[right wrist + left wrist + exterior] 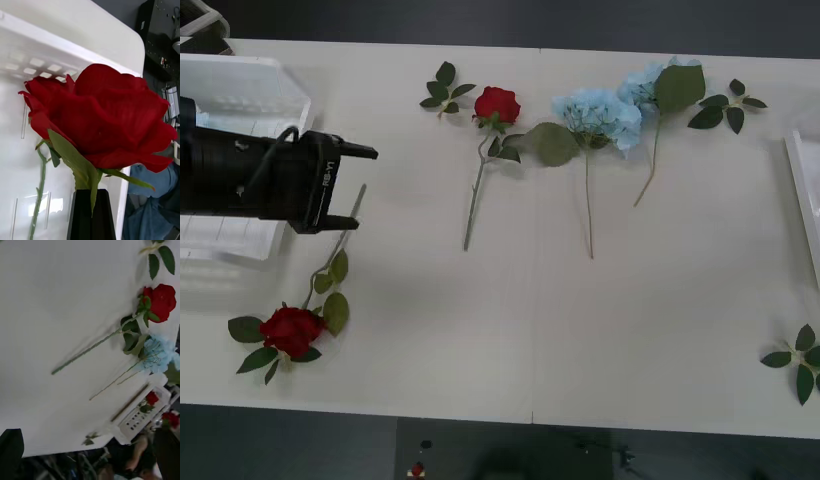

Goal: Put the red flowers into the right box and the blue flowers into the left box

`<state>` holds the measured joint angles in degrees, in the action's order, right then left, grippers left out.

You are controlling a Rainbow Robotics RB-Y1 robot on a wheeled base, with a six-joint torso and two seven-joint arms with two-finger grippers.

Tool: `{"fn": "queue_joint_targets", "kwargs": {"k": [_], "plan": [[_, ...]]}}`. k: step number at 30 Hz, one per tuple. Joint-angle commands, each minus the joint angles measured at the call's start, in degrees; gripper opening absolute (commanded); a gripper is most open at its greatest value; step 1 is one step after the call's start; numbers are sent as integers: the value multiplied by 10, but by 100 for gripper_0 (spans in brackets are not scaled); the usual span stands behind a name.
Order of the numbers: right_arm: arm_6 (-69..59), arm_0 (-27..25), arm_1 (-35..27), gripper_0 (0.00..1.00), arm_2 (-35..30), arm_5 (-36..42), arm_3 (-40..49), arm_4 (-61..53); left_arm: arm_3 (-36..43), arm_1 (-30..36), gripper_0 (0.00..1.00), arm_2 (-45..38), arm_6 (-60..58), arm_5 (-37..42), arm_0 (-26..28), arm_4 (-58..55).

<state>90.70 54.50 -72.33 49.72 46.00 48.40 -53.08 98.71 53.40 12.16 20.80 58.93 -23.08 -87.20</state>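
My right gripper [90, 219] is shut on a red flower [101, 120], holding its bloom over the white right box [22, 67], where another green stem lies. The right box's rim [805, 190] shows at the table's right edge. My left gripper [363, 187] hovers open and empty beside the left box [240, 85], above the stem of a red flower [292, 330] lying near the front left. Another red flower [497, 105] lies mid-table, and two blue flowers [600, 115] lie to its right. In the left wrist view a red flower [152, 397] lies inside the right box [137, 420].
Loose green leaf sprigs lie on the table: one behind the middle rose [444, 88], one at the back right [728, 105], one at the front right [800, 360]. The table's front edge [530, 415] is close to the front-left rose.
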Motion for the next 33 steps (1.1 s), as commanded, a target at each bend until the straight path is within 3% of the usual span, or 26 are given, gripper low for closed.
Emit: {"fn": "queue_joint_targets", "kwargs": {"k": [1, 3, 4, 5, 6, 7, 13, 23, 33], "plan": [[5, 19, -7, 0, -27, -9, -20, 0, 13, 24, 100, -7, -96, -3, -28, -51], [5, 19, -5, 10, -27, -12, -23, 1, 13, 25, 100, -6, -110, -3, -28, -50], [5, 18, -5, 30, -27, -12, -23, 1, 13, 25, 100, -1, -110, -5, -29, -49], [4, 19, -4, 66, -27, -12, -23, 1, 13, 26, 100, 5, -109, -7, -31, -49], [4, 19, -4, 88, -27, -13, -23, 0, 13, 27, 100, 8, -107, -7, -32, -49], [3, 19, -4, 100, -27, -14, -23, 0, 14, 27, 100, 12, -106, -7, -36, -50], [7, 19, -4, 100, -27, -15, -16, -2, 19, 28, 100, 36, -102, 13, -53, -66], [6, 19, -5, 100, -27, -1, 6, -61, 69, 34, 100, 47, -132, 31, -46, 3], [-79, 19, -5, 100, -42, 84, 90, -186, 62, 65, 100, 43, -313, 31, -34, 117]]}}
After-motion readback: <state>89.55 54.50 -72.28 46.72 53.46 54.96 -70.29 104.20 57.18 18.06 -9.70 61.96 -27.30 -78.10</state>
